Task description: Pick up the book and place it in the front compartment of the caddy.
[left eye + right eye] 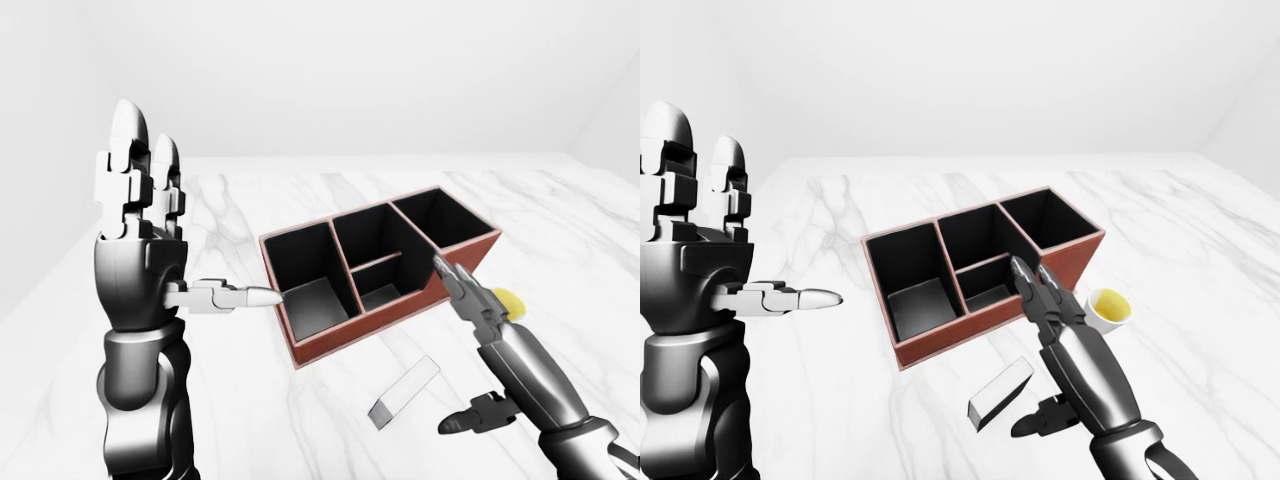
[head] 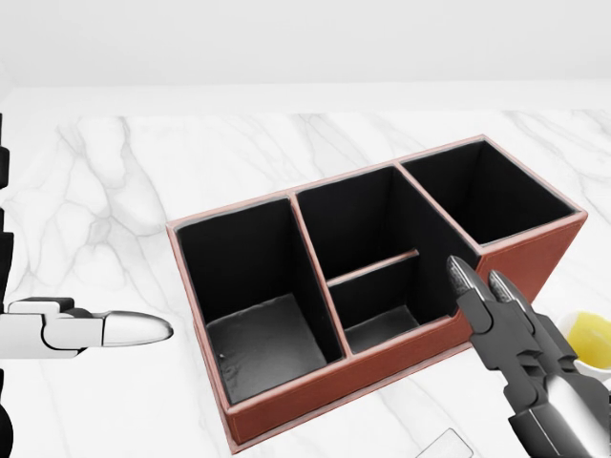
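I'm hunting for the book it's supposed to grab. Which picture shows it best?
The right-eye view: the book lies whole on the marble table, below the caddy and beside the right hand. The left-eye view shows it too, slightly smaller. The head view catches only a corner at its bottom edge.

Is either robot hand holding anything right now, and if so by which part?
Nothing is held. The left robot hand and right robot hand are both open, and the book lies untouched on the table.
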`<state>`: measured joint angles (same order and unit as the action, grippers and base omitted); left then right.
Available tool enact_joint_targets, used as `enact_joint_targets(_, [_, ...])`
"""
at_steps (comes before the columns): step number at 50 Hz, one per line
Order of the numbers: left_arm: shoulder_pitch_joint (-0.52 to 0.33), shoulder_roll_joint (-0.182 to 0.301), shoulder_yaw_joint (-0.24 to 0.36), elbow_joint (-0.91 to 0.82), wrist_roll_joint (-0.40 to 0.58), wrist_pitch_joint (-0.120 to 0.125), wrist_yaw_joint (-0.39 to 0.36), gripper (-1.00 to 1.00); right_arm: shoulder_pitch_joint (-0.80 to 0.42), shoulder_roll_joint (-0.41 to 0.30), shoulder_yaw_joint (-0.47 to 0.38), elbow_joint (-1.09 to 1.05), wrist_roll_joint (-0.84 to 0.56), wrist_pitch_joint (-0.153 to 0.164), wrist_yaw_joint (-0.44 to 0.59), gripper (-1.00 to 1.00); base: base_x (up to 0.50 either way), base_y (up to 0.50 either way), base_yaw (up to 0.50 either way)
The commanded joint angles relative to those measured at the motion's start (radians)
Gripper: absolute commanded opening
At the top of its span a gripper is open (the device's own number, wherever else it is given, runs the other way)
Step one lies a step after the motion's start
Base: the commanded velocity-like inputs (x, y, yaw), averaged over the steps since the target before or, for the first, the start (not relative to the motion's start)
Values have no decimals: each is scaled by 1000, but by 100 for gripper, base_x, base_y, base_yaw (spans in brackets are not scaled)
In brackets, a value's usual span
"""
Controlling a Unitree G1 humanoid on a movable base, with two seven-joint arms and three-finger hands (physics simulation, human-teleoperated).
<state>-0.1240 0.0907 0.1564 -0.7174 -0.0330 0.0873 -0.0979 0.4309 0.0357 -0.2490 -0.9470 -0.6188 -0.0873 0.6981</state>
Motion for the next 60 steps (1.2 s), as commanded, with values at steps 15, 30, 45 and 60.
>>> enact_joint_targets(15, [2, -2, -3, -2, 3, 0, -2, 100, 23, -11, 62, 113, -134, 0, 0, 100, 0, 0, 0])
enact_joint_targets(30, [0, -3, -3, 0, 2, 0, -1, 100, 23, -38, 101, 153, -199, 0, 0, 100, 0, 0, 0])
enact_joint_targets(45, [3, -3, -3, -9, 0, 0, 0, 100, -26, -82, 150, 179, -226, 0, 0, 100, 0, 0, 0])
enact_joint_targets(60, [-1, -2, -4, -4, 1, 0, 0, 100, -51, -103, 171, 211, -232, 0, 0, 100, 0, 0, 0])
